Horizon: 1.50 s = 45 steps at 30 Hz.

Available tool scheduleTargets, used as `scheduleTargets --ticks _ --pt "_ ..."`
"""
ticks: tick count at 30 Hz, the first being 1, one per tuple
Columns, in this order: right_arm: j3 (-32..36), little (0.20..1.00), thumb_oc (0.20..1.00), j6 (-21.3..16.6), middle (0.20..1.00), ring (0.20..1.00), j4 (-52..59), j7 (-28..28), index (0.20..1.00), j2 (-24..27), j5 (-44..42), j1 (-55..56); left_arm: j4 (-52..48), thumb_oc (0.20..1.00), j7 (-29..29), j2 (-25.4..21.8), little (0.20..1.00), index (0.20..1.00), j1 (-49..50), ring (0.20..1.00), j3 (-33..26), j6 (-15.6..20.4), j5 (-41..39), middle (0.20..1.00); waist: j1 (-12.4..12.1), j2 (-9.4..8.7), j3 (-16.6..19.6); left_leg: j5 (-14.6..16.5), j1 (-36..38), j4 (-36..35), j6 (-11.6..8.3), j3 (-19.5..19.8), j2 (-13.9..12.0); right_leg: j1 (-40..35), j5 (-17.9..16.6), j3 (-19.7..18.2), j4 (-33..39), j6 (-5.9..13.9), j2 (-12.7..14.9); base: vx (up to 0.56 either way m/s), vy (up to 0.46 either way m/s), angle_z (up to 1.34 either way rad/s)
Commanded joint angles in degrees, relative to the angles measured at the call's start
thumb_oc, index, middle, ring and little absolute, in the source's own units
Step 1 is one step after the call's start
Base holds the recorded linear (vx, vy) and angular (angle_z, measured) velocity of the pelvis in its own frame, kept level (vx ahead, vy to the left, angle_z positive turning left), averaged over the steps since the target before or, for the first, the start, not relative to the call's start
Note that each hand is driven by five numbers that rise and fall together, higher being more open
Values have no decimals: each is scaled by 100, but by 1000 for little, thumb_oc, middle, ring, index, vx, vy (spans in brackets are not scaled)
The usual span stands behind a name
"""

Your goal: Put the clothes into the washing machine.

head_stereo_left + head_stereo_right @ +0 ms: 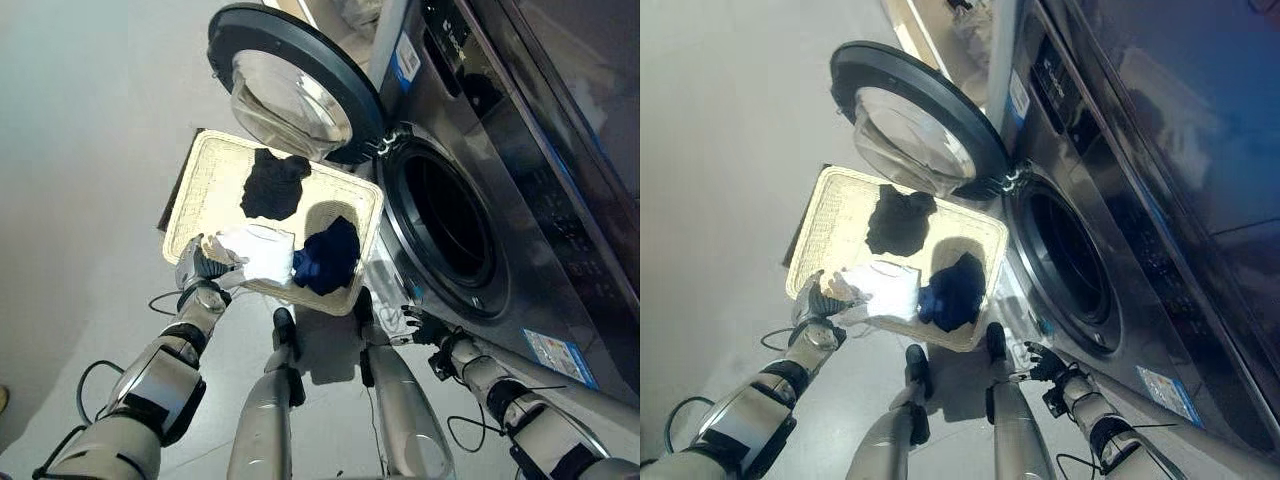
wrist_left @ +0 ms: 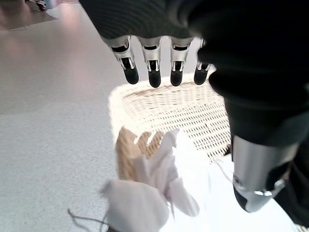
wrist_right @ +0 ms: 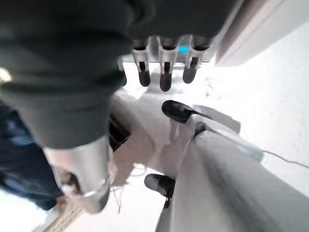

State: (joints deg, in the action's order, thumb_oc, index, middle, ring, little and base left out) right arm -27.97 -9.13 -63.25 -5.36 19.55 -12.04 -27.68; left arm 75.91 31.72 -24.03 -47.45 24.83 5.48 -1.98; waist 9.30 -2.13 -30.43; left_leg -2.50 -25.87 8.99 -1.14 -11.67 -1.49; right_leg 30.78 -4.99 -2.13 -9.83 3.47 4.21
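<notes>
The left hand [image 1: 203, 262], fingers relaxed and grasping nothing, is hovering beside the white garment [image 1: 258, 252] lying at its 3 o'clock in the basket [image 1: 210, 170] (right hand [image 1: 412, 322] idling, fingers loose).

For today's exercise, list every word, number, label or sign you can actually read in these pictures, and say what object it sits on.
No text here can be read.
Blue and white sticker on the washing machine, above the open door: print too small to read.
Blue and white sticker low on the machine's front: too small to read.
Markings on the dark control panel: blurred.
The basket and the clothes carry no visible lettering.
</notes>
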Motion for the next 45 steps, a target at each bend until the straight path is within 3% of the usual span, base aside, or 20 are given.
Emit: scheduleTargets --ticks 1,12,17,22,23,24,25,29,33,37,41,45 --pt "-350 1000 1000 -132 1000 1000 214 85 1000 13 -232 63 241 1000 85 -366 1000 1000 -211 1000 17 -26 -101 1000 116 -356 64 912 -558 1309 79 -83 491 245 -267 113 374 195 -74 5 34 -16" --pt "-470 1000 1000 -221 1000 1000 551 248 1000 149 -669 -35 453 1000 -379 -447 1000 1000 -940 1000 418 -458 -40 1000 352 -401 64 1038 -1382 1787 37 -5 553 1019 -353 27 175 182 -72 22 25 -10" --pt "-500 1000 1000 -235 1000 1000 844 292 1000 186 -743 -84 578 1000 -1627 -374 1000 1000 -1135 1000 640 -1214 97 1000 450 -439 64 1091 -1658 1948 41 17 558 1299 -387 2 88 184 -73 13 11 -4" --pt "-535 1000 1000 -260 1000 1000 1034 225 1000 243 -775 -116 594 1000 -2719 -239 1000 1000 -1218 1000 986 -1689 648 1000 548 -488 64 1079 -1751 1926 61 -22 543 1442 -404 -39 29 184 -118 11 12 0" --pt "-536 1000 1000 -260 1000 1000 1051 221 1000 250 -775 -121 578 796 -2820 -218 796 796 -1232 796 1030 -1743 721 796 559 -488 64 1074 -1754 1913 64 -24 545 1453 -404 -47 27 184 -125 27 35 -2" --pt "-527 1000 1000 -243 1000 1000 1108 196 1000 279 -803 -136 530 263 -3185 -177 263 263 -1261 263 1168 -1873 1021 263 583 -484 64 1058 -1753 1874 70 -33 553 1472 -404 -62 21 185 -143 0 0 0" --pt "-525 1000 1000 -242 1000 1000 1117 193 1000 284 -810 -139 524 200 -3248 -173 200 200 -1265 200 1189 -1887 1066 200 586 -483 64 1055 -1753 1869 70 -34 554 1475 -404 -63 19 185 -145 25 43 -1" --pt "-503 1000 1000 -249 1000 1000 1307 93 1000 446 -806 -186 273 200 -4806 -27 200 200 -1204 200 1863 -2481 1676 200 636 -419 64 973 -1622 1672 71 -31 588 1414 -378 -118 3 167 -208 11 22 0" --pt "-496 1000 1000 -222 1000 1000 1420 49 1000 525 -810 -290 111 200 -5631 143 200 200 -1134 200 2203 -2782 1858 200 633 -344 64 890 -1447 1490 52 -17 588 1285 -326 -114 5 147 -238 5 4 -4" --pt "-467 1000 1000 -175 1000 1000 1497 4 1000 604 -824 -370 -135 200 -5839 179 200 200 -1088 200 2470 -2916 1845 200 572 -233 64 771 -1279 1291 11 18 582 1135 -266 -67 30 129 -250 0 0 0" --pt "-416 1000 1000 -73 1000 1000 1651 28 1000 685 -889 -435 -674 200 -5695 -7 200 200 -1047 200 2555 -2924 1404 200 406 -37 64 549 -1022 934 -46 174 582 868 -217 38 139 94 -275 -13 -33 7" --pt "-329 1000 1000 -140 1000 1000 1886 96 1000 739 -1160 -420 -1178 200 -5124 -250 200 200 -916 200 2364 -2789 837 200 232 62 64 395 -819 680 -87 322 586 628 -192 188 245 78 -270 -28 -66 24"
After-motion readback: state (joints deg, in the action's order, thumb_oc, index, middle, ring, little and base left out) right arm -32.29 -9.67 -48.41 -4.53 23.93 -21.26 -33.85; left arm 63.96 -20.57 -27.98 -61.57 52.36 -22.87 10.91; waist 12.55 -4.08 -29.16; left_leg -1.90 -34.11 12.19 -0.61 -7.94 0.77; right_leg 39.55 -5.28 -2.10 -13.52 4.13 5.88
